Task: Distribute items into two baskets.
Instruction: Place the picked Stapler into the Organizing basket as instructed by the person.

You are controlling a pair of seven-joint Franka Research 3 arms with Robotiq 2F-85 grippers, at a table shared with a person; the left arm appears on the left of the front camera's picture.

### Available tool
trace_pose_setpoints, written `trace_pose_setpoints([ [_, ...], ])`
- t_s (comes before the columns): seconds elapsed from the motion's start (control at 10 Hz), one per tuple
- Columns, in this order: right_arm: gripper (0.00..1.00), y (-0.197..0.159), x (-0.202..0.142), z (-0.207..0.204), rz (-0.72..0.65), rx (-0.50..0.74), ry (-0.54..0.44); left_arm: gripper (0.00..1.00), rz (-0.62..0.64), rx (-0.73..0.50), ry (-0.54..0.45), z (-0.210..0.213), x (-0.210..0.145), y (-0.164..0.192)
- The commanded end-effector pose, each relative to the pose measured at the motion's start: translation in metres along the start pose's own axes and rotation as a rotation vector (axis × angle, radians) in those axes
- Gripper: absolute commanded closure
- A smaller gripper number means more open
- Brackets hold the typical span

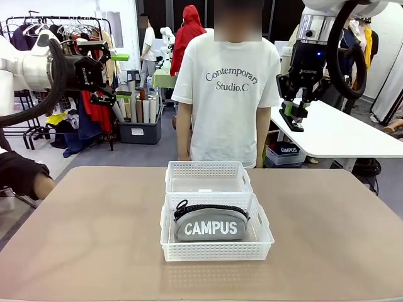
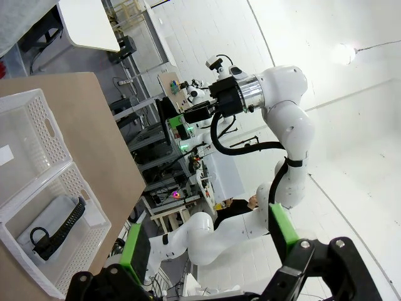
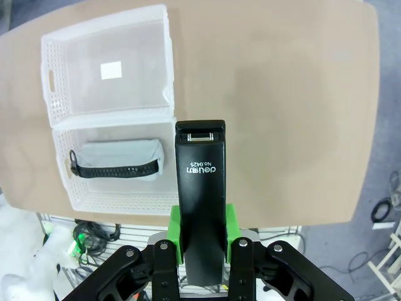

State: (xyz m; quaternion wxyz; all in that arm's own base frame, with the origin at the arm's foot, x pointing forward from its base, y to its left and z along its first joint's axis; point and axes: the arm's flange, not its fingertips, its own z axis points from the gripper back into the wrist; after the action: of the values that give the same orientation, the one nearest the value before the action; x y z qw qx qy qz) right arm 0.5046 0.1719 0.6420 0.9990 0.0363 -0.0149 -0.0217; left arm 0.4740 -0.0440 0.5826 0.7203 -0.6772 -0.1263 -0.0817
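My right gripper [image 3: 202, 233] is clamped on the black stapler [image 3: 200, 182], stamped "deli" and "NO.0425", held in the air to the right of the person [image 1: 228, 94]. My left gripper [image 2: 210, 241] hangs raised, green pads wide apart, nothing between them. The grey fabric pouch [image 1: 211, 224], lettered "CAMPUS" in white, black zipper on top, lies in the nearer basket [image 1: 217, 251], white plastic lattice. The farther basket [image 1: 208, 168] touches it and has a small white label on its floor. Both sit on a smooth tan table [image 1: 94, 226]. The person's white T-shirt reads "Contemporary Studio.C".
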Motion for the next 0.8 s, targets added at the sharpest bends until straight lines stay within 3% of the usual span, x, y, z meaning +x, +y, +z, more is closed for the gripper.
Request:
trace_pose_setpoints([
  [0.0, 1.00, 0.0001, -0.0032, 0.0006, 0.006, 0.006, -0.007, 0.00, -0.001, -0.003, 0.000, 0.0000, -0.0011, -0.0009],
  [0.7, 1.00, 0.0001, -0.0032, 0.0006, 0.006, 0.006, -0.007, 0.00, -0.001, -0.003, 0.000, 0.0000, -0.0011, -0.0009],
])
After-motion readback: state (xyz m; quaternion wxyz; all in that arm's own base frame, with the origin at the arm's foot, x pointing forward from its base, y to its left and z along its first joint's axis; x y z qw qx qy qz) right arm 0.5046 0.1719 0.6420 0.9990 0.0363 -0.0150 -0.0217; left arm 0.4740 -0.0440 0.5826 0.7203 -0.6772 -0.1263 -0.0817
